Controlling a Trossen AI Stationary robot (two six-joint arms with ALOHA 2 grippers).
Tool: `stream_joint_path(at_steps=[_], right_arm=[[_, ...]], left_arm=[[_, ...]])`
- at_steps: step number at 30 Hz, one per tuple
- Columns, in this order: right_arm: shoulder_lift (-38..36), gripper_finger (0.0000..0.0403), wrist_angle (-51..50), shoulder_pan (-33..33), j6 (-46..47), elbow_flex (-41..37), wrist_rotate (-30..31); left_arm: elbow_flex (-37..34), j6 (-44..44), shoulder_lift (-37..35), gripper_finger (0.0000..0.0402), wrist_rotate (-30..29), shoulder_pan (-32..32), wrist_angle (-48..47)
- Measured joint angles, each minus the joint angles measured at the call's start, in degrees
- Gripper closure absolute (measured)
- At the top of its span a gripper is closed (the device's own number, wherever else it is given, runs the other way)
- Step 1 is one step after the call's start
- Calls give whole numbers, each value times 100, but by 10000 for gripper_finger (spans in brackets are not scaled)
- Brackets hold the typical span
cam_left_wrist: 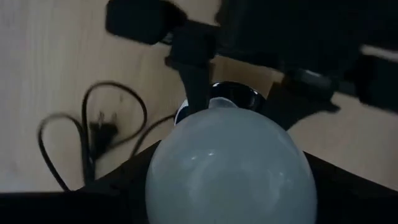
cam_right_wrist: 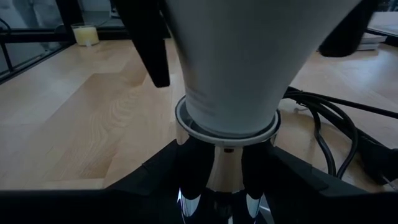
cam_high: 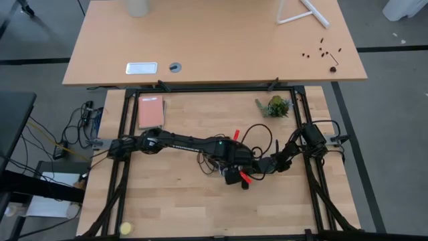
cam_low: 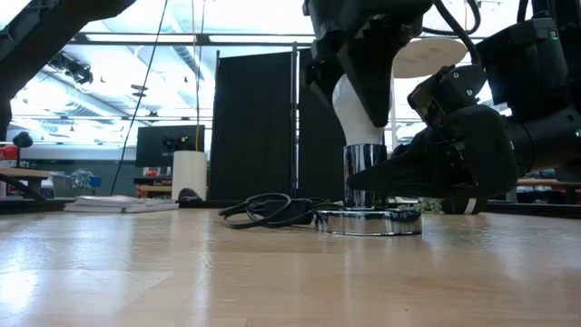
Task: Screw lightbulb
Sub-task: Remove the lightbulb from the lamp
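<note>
While left fingers point(cam_low: 363, 86) clamp lightbulb point(cam_low: 356, 113) from above, right fingers point(cam_low: 381, 177) pinch socket point(cam_low: 368, 221)

The lightbulb point(cam_low: 359, 107) has its top hidden behind the left gripper point(cam_low: 363, 86); its screw base is sunk unseen inside the socket point(cam_low: 367, 177).

Both arms matte black, chunky jointed links. Left arm point(cam_high: 180, 141) has a small green light at a mid joint and a red tab by its wrist; the black two-finger left gripper point(cam_high: 235, 175) carries another red piece beside its fingers. Right arm point(cam_high: 304, 142): thin black cables looping off the links, bulky rounded housing behind the black two-finger right gripper point(cam_low: 363, 180)
</note>
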Motion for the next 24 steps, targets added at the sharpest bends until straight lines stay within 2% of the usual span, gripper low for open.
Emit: stream_joint_path(at_steps=[2, 5, 12, 16, 24], right_arm=[[0, 205, 0, 0, 0, 0, 0], [0, 205, -1, 0, -17, 0, 0], [0, 205, -4, 2, -35, 0, 0], [2, 205, -2, 2, -22, 0, 0], [2, 205, -4, 0, -17, 0, 0]], left_arm=[[0, -354, 0, 126, 1, 0, 2], [-2, -321, 0, 120, 32, 0, 27], [0, 553, -2, 74, 265, -8, 163], [0, 1034, -2, 48, 171, 18, 148], [0, 2045, -2, 40, 73, 118, 150]])
